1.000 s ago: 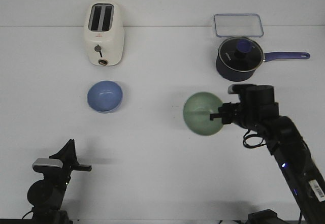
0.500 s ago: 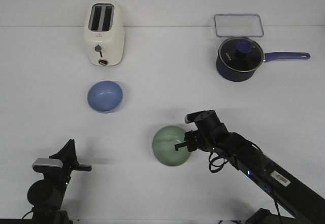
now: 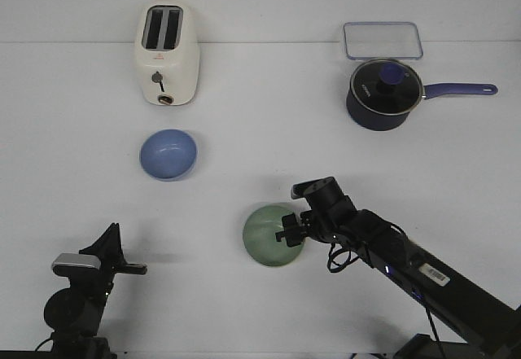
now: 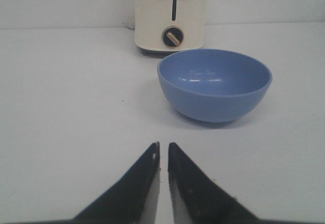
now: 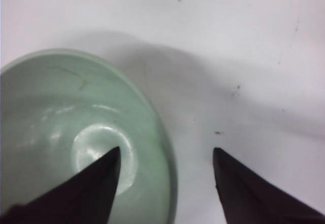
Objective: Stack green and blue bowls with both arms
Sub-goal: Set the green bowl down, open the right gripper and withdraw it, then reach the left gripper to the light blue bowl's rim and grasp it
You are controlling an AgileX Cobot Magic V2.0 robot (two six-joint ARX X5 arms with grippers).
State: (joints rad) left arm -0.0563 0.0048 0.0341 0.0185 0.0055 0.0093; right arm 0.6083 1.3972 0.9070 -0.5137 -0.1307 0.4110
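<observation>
The pale green bowl (image 3: 269, 235) sits upright on the white table at front centre. My right gripper (image 3: 285, 232) is open at its right rim. In the right wrist view one finger hangs inside the green bowl (image 5: 76, 117) and the other outside over the table, with the gripper (image 5: 166, 150) astride the rim and not pinching it. The periwinkle blue bowl (image 3: 168, 154) stands upright at mid-left, empty. My left gripper (image 3: 134, 268) rests at the front left, shut and empty. In the left wrist view the blue bowl (image 4: 214, 84) is a short way ahead of the gripper (image 4: 163, 145).
A cream toaster (image 3: 167, 54) stands behind the blue bowl and also shows in the left wrist view (image 4: 170, 16). A dark navy lidded saucepan (image 3: 383, 94) with its handle pointing right and a clear lidded container (image 3: 383, 40) are at the back right.
My right arm carried the green bowl from mid-right down to front centre. Over the last half second it was still moving, and the bowl now rests on the table.
</observation>
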